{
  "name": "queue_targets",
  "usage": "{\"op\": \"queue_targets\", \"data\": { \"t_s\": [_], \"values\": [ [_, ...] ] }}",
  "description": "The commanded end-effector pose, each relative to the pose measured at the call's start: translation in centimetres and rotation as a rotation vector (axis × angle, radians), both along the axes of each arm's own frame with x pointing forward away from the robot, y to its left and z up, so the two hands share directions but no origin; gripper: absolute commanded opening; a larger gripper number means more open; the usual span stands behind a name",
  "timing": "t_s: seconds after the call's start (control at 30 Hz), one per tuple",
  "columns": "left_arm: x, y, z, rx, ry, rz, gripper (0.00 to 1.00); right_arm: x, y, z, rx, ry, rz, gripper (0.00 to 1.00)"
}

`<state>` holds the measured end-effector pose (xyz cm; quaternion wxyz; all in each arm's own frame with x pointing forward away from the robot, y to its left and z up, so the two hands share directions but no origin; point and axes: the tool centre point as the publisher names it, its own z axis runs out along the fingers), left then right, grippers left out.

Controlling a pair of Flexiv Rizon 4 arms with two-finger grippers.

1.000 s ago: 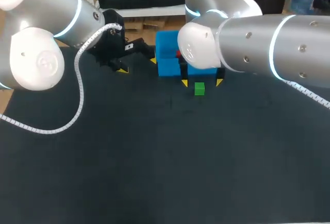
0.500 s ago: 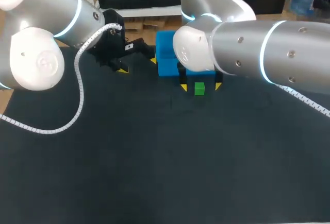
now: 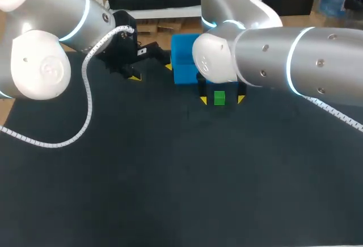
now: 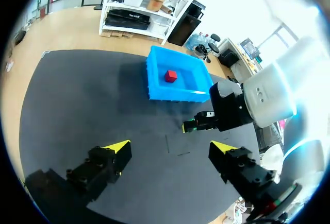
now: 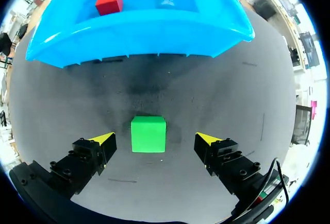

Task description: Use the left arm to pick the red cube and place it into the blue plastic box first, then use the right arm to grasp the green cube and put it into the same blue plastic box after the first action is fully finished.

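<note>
Flanking green cube [image 5: 148, 134], right gripper [image 5: 154, 138] (spread wide)

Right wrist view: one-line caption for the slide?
Right gripper open astride the green cube, not touching it; red cube already in the blue plastic box ahead.

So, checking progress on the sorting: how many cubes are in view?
2. The red cube lies inside the blue plastic box. The green cube sits on the table before the box, within the open right claw, untouched. None seems hidden.
</note>
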<state>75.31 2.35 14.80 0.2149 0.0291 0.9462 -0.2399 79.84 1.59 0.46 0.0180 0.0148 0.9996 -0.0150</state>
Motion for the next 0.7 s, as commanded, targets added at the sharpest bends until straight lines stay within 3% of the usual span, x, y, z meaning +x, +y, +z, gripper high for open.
{"op": "queue_targets", "data": {
  "t_s": [0.03,0.2,0.3,0.33,0.4,0.5,0.7],
  "values": [
    [0.01,0.01,0.03,0.0,0.0,0.001,1.0,0.0,-0.16,-0.3,0.003,-0.004,-0.001,1.0],
    [0.01,0.01,0.03,0.0,0.0,0.001,1.0,0.2,-0.18,-0.47,0.011,-0.012,0.0,1.0],
    [0.01,0.01,0.03,0.0,0.0,0.001,1.0,0.43,-0.05,-0.57,0.021,-0.018,0.002,0.84],
    [0.01,0.01,0.03,0.0,0.0,0.001,1.0,0.49,-0.02,-0.6,0.022,-0.018,0.003,0.58],
    [0.01,0.01,0.03,0.0,0.0,0.001,1.0,0.62,0.05,-0.69,0.023,-0.021,0.004,0.38],
    [0.01,0.01,0.03,0.0,0.0,0.001,1.0,0.67,0.11,-0.77,0.025,-0.023,0.004,0.0],
    [0.01,0.01,0.03,0.0,0.0,0.001,1.0,0.76,0.26,-0.77,0.03,-0.033,0.008,0.0]
  ]
}}
